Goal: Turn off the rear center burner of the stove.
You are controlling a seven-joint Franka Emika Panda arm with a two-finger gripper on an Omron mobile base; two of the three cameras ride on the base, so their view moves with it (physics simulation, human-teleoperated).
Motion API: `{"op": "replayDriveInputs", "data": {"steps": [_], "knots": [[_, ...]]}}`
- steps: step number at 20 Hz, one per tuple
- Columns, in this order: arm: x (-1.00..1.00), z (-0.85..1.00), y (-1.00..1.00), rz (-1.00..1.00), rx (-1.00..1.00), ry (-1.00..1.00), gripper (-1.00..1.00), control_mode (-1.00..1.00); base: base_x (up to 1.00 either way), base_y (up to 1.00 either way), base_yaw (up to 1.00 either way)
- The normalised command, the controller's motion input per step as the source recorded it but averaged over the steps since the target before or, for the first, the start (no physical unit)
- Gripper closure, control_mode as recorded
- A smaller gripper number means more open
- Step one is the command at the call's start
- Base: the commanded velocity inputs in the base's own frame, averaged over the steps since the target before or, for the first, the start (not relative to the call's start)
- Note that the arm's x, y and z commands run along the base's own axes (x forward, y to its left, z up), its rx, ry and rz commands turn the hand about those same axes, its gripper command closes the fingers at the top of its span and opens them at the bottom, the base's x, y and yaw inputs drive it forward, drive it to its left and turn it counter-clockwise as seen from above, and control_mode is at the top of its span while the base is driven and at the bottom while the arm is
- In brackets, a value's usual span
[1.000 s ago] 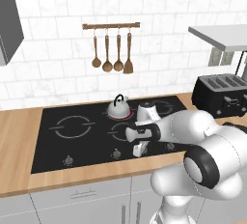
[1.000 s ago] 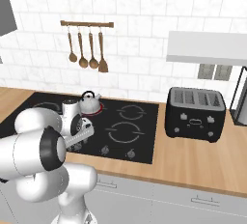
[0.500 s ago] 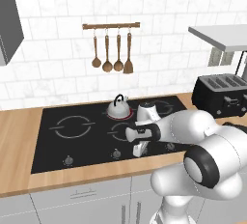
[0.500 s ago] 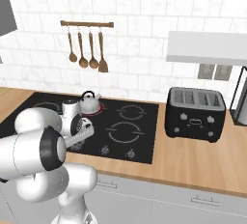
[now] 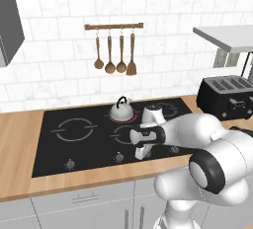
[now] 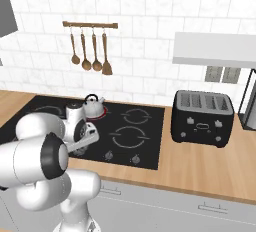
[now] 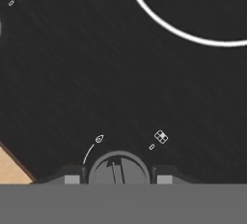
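The end effector (image 7: 118, 177) straddles a grey knob (image 7: 118, 169), fingers spread either side, while beyond it the rear center burner (image 5: 121, 118) glows red under the kettle (image 5: 120, 108), so turning likely remains.

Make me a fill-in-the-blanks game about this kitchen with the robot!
1. The little kettle sits on the burner ring glowing ____.
2. The utensils hanging on the wall rail number ____.
3. The black toaster stands on the ____ counter.
4. In the hand view, the tool has a round grey ____ between its fingertips.

Missing words: red; four; wooden; knob
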Motion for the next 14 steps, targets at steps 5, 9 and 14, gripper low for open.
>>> {"op": "replayDriveInputs", "data": {"steps": [5,9,14], "knots": [[0.0,0.0,-0.19,-0.47,0.18,0.0,1.0,-1.0,0.0,0.0,0.0],[0.0,0.0,-0.21,-0.57,0.22,0.0,1.0,-1.0,0.0,0.0,0.0],[0.0,0.0,-0.2,-0.64,0.24,0.0,1.0,-1.0,0.0,0.0,0.0]]}}
